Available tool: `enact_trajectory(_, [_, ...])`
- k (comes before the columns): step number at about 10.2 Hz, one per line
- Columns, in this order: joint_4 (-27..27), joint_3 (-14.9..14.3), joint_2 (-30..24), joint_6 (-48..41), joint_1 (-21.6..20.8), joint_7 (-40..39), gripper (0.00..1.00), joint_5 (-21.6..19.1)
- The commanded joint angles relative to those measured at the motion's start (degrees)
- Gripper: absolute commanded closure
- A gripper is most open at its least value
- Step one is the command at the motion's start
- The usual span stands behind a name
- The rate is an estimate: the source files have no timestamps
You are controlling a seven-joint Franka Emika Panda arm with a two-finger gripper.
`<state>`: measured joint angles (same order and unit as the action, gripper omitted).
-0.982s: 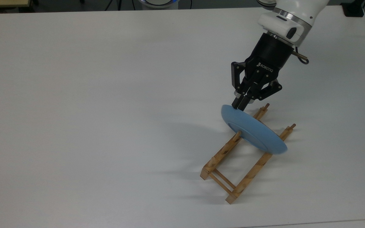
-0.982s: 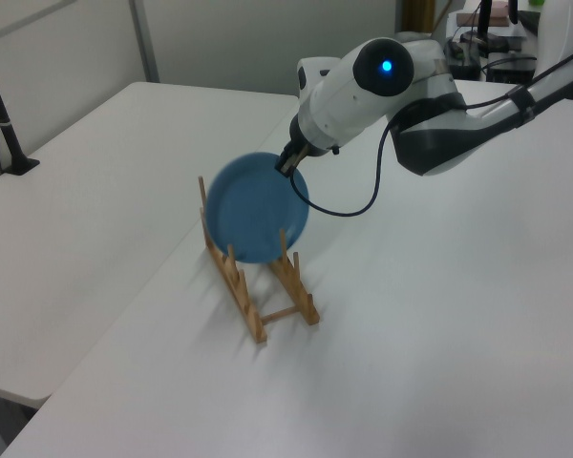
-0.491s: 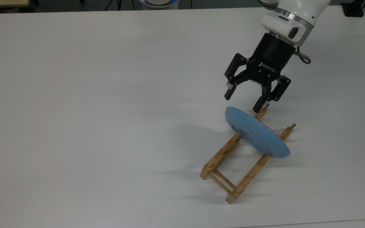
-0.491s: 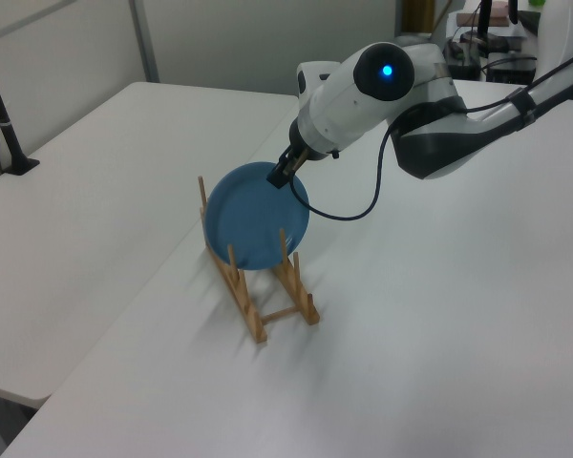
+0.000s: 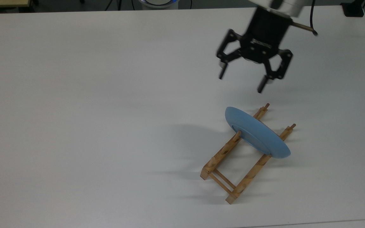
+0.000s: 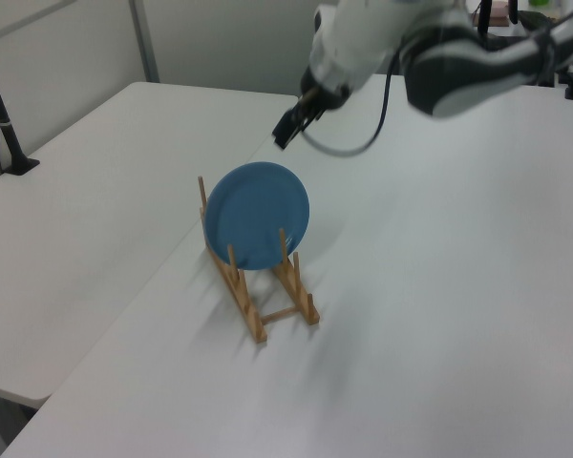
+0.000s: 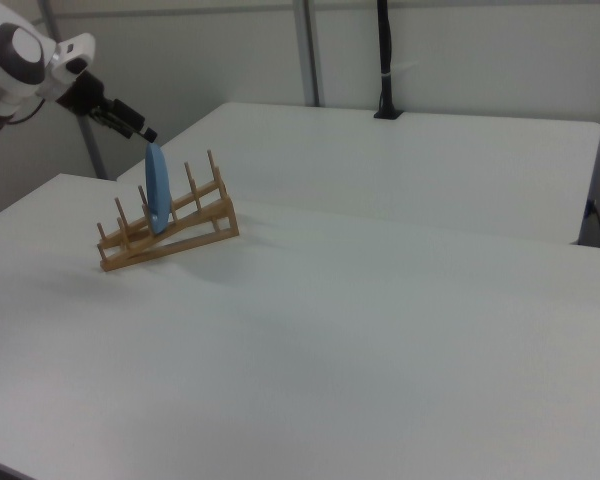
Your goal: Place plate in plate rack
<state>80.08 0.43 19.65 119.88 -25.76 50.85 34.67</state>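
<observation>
The light-blue plate (image 5: 256,132) stands on edge in the wooden plate rack (image 5: 233,158), leaning between the pegs near the rack's far end. It shows face-on in the left view as a round plate (image 6: 257,214) in the plate rack (image 6: 258,286), and edge-on in the right view as a thin plate (image 7: 157,190) in the plate rack (image 7: 170,225). My gripper (image 5: 241,82) hangs open above and beyond the plate, well apart from it, with nothing between its fingers. The gripper (image 6: 285,134) is also in the left view, and the gripper (image 7: 140,128) in the right view.
The rack stands on a wide white table (image 5: 106,110) with much bare surface to the top view's left. A second white table (image 7: 430,160) lies beyond in the right view. The table's front edge runs close below the rack in the top view.
The gripper let go of the plate's rim and opened, then rose and pulled away toward the top view's upper edge. The plate settled slightly lower into the rack and stays there.
</observation>
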Motion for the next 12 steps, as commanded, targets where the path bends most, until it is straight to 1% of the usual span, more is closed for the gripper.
enact_trajectory(1, [3.24,-0.51,-7.07,-7.53,6.75,-15.27,0.0,-16.15])
enact_trajectory(2, [3.41,-0.51,-8.57,-13.13,9.82,-22.13,0.0,-20.74])
enact_trajectory(3, [5.42,-0.51,-11.28,-17.45,12.9,-29.33,0.0,-24.18])
enact_trajectory(4, [8.66,-0.6,-14.87,-20.02,16.24,-36.45,0.0,-26.91])
enact_trajectory(5, [11.04,-0.6,-17.61,-23.61,18.97,-44.09,0.0,-28.59])
enact_trajectory(6, [11.85,-0.6,-18.94,-26.6,21.17,-45.3,0.0,-28.69])
enact_trajectory(7, [11.77,-0.6,-18.95,-28.98,23.02,-45.31,0.0,-30.0])
enact_trajectory(8, [11.59,-0.6,-18.86,-29.35,24.34,-45.75,0.0,-32.53])
enact_trajectory(12, [11.24,-0.69,-18.42,-29.71,24.79,-45.93,0.0,-32.74])
